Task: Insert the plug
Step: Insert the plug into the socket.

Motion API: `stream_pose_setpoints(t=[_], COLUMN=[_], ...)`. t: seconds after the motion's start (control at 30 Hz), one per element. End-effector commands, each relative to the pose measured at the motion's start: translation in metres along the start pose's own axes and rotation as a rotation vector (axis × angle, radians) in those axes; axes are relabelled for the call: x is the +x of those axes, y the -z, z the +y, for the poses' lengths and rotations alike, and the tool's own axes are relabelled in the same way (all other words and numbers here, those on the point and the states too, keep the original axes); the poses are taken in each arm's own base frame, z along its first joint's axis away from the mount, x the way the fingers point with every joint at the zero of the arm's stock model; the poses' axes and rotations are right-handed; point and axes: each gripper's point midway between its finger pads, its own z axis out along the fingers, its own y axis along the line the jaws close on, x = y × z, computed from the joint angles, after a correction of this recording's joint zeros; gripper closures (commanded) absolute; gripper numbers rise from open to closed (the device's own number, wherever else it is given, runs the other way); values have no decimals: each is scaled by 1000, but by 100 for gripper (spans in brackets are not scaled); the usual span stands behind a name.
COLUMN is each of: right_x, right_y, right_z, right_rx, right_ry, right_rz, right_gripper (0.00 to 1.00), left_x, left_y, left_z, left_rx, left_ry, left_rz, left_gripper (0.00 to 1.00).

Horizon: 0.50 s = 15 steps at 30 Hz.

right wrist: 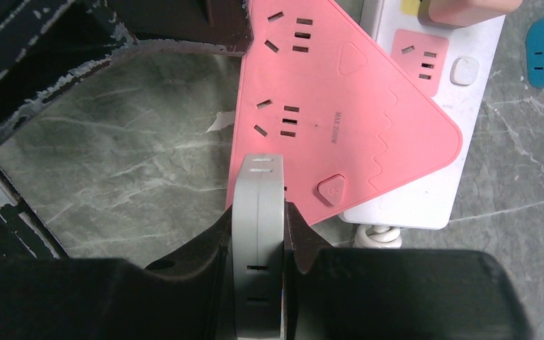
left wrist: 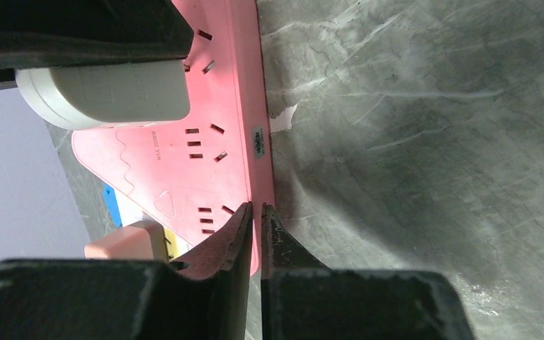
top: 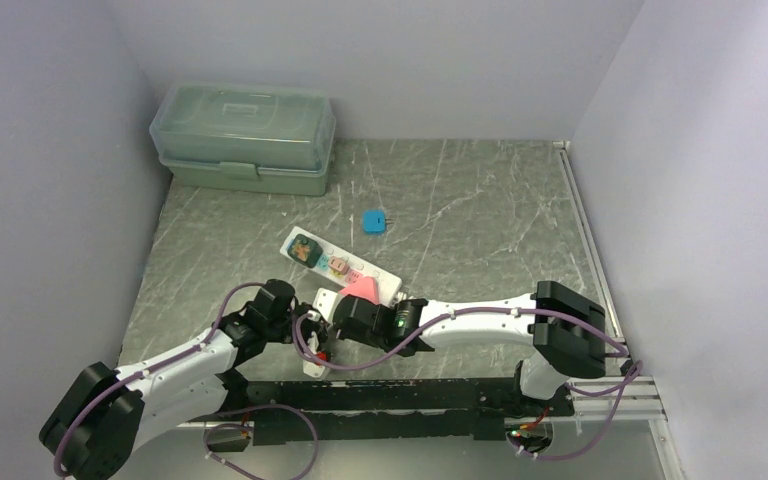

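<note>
A pink triangular socket block (right wrist: 354, 120) lies partly on a white power strip (right wrist: 425, 198). My right gripper (right wrist: 257, 216) is shut on a white plug (right wrist: 258, 177), held on edge over the block's near corner. The plug's prongs are hidden. In the left wrist view the plug (left wrist: 106, 95) sits against the block's face (left wrist: 184, 163) beside an outlet. My left gripper (left wrist: 256, 209) is shut, with nothing between its tips, and rests at the block's long edge. From above, both grippers meet at the block (top: 362, 288).
A blue plug (top: 373, 221) lies loose beyond the strip. A pale pink plug (left wrist: 124, 241) sits in the white strip (top: 335, 262). A green lidded box (top: 245, 135) stands at the back left. Walls close in left, right and behind.
</note>
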Motion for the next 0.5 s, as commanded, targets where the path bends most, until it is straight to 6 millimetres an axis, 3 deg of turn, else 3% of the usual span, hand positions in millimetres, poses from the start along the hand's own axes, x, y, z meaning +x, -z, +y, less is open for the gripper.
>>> stream_pose_setpoints(t=[0.0,0.47], right_x=[10,18], right_y=[-9,-14], right_z=[6,-1], right_rx=[-11,-80], right_ry=[2,-79], right_rz=[22,29], right_gripper=[100,100], left_x=[9,9], left_y=[0,-2], left_z=[-34,-34], left_rx=[102,117], left_ry=[69,41], left_rz=[45,38], left_gripper=[87,99])
